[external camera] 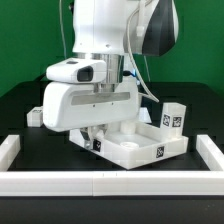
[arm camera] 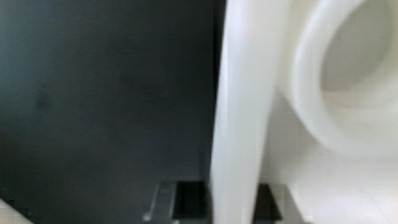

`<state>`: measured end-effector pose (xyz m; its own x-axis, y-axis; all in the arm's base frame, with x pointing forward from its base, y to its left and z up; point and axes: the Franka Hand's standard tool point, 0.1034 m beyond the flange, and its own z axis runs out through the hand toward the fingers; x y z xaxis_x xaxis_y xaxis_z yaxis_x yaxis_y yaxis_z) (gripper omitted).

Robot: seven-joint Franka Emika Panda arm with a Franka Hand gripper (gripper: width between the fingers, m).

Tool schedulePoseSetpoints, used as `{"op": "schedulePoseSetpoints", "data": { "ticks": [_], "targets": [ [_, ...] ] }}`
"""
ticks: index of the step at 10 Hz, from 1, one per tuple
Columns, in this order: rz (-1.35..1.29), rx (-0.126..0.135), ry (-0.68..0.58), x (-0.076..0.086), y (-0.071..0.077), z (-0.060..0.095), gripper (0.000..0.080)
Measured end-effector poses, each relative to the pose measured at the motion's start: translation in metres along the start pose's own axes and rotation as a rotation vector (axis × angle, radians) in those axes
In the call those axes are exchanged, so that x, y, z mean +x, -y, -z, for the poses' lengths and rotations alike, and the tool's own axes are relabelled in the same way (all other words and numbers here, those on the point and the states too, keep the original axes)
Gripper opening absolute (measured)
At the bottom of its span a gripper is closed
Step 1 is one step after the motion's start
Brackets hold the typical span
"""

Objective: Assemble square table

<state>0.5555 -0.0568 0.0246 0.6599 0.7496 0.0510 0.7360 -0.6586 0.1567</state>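
At the exterior view's left, a small white part [external camera: 33,117] lies well apart from the work. At centre, the slab [external camera: 140,150] lies rim-up, and the claw [external camera: 103,135] stands low over its side toward the exterior view's left. In the wrist view the fingers [arm camera: 178,200] flank the slab's rim [arm camera: 235,100] and pinch it. Rightward, a leg [external camera: 172,115] stands in the slab's corner. The rim should sit deep and square between the fingers, or the slab may twist.
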Motion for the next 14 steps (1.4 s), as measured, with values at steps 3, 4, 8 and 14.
{"op": "schedulePoseSetpoints", "data": {
  "ticks": [3, 4, 8, 14],
  "targets": [
    [0.229, -0.015, 0.010, 0.006, -0.004, 0.001, 0.0062],
    [0.362, -0.027, 0.016, 0.012, -0.010, 0.001, 0.0064],
    [0.664, -0.045, 0.008, 0.057, -0.007, -0.002, 0.0064],
    [0.686, -0.070, -0.004, 0.060, -0.008, 0.002, 0.0064]
  ]
}}
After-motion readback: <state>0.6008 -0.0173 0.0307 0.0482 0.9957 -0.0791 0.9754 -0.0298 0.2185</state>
